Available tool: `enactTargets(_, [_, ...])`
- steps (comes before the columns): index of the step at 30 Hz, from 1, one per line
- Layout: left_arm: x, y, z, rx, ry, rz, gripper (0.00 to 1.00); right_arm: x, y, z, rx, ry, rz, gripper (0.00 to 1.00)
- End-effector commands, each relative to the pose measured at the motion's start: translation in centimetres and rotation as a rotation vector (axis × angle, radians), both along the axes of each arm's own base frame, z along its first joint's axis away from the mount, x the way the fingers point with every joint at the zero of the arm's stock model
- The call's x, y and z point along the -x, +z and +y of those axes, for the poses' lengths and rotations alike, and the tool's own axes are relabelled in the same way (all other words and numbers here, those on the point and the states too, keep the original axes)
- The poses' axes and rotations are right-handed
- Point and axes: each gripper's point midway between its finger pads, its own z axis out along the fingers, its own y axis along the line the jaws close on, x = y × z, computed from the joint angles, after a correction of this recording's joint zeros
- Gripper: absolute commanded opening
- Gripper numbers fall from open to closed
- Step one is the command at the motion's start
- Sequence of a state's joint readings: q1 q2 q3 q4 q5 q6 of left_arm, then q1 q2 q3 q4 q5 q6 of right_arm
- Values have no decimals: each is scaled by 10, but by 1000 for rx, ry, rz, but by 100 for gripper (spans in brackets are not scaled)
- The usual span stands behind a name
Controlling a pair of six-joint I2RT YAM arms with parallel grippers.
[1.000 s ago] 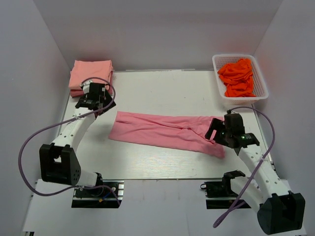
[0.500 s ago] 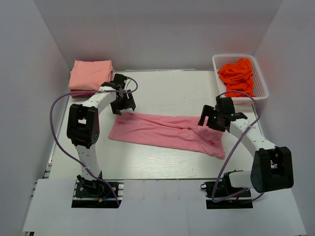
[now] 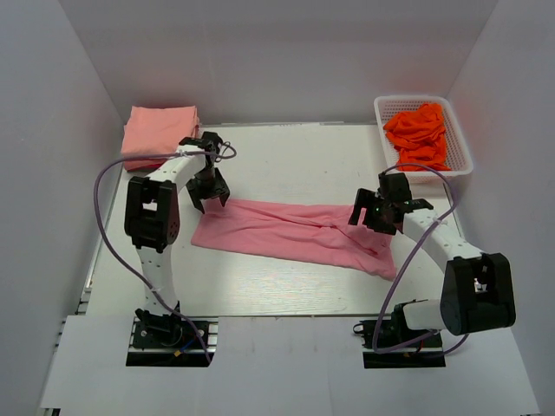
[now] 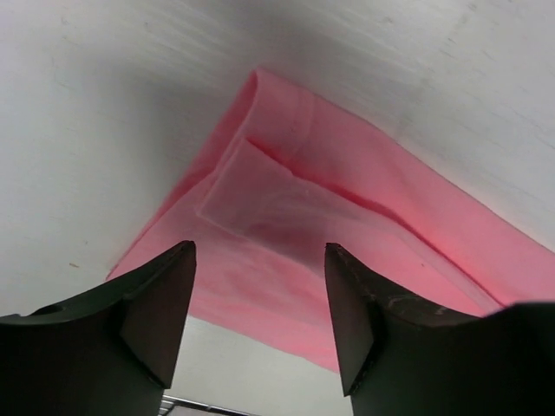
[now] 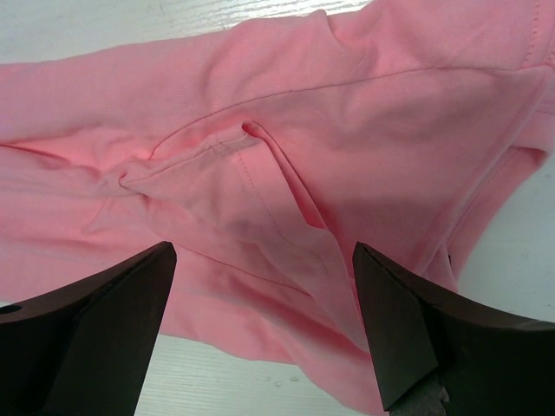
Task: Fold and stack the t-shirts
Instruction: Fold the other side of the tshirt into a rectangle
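The white counter (image 3: 295, 160) carries a rose-pink shirt (image 3: 286, 230), stretched as a long, loosely folded band across its middle from left to right, with the right end lying a little nearer. A stack of folded salmon shirts (image 3: 159, 132) sits at the far left corner. A white lattice basket (image 3: 412, 98) stands at the far right corner, with crumpled orange-red shirts (image 3: 421, 130) inside.

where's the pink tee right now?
Top view: the rose-pink t-shirt lies in a long strip across the middle of the table, with the left gripper over its left end and the right gripper over its right end.
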State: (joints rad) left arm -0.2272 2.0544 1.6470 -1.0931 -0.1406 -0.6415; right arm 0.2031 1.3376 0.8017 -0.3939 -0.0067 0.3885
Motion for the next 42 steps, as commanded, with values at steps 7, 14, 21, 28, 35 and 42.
enactTargets(7, [-45, 20, 2, 12, 144, -106, 73, -2, -4, 1, 0, 3, 15, 88])
enactTargets(14, [-35, 18, 7, -2, 177, -47, 71, 0, -8, -8, 43, -18, 26, 88])
enactTargets(21, [-25, 1, 12, -38, 223, 19, 61, -2, -8, -10, 55, -19, 29, 87])
enactTargets(28, [-39, -7, 14, -39, 261, -2, 59, -3, -7, -7, 45, -18, 36, 87])
enactTargets(35, [-37, -7, 16, -32, 279, 10, 34, -2, -9, -7, 44, -27, 46, 87])
enactTargets(42, [-53, 23, 13, -9, 231, -50, 5, -1, -13, -7, 45, -31, 58, 87])
